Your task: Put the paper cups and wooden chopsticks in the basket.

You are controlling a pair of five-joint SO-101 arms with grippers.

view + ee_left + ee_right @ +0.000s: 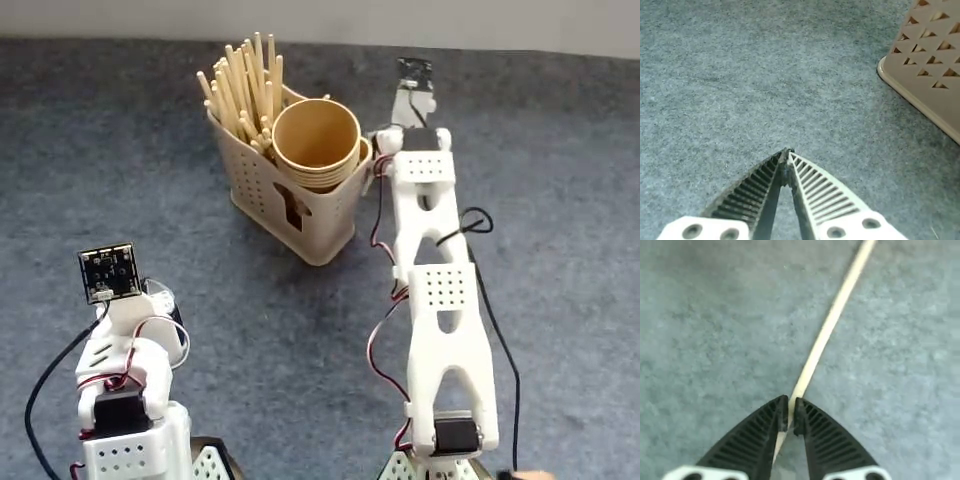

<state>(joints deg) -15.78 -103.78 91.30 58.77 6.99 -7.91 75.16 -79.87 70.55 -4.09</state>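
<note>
- High view: a beige plastic basket [300, 215] with cut-out holes in its walls stands at about 12 o'clock from the middle of the table, on a grey, felt-like cloth [540, 160].
- A bundle of wooden chopsticks [243, 85], thin pale sticks, stands upright in the basket's 10 o'clock part and fans out slightly at the tips.
- Nested tan paper cups [318, 145], round and open-mouthed, sit in the basket's 2 o'clock part, just beside the bundle.
- The right arm [430, 250], made of white perforated plastic links with red and black wires, stretches toward 12 o'clock at the basket's 3 o'clock side.
- The left arm [125, 380] is folded at 7 o'clock, well apart from the basket.
- Left wrist view: the left gripper [786, 154] has ribbed wedge-shaped fingers, one black and one white. Their tips are pressed together with nothing between them, above bare cloth. A rounded corner of the basket, with triangular holes, lies near it.
- Right wrist view: the right gripper [790, 405] has two black ribbed fingers closed narrowly on a single chopstick [832, 322]. This is a slim, smooth, pale stick that runs straight out beyond the tips over the cloth. Whether its far end touches the cloth cannot be told.
</note>
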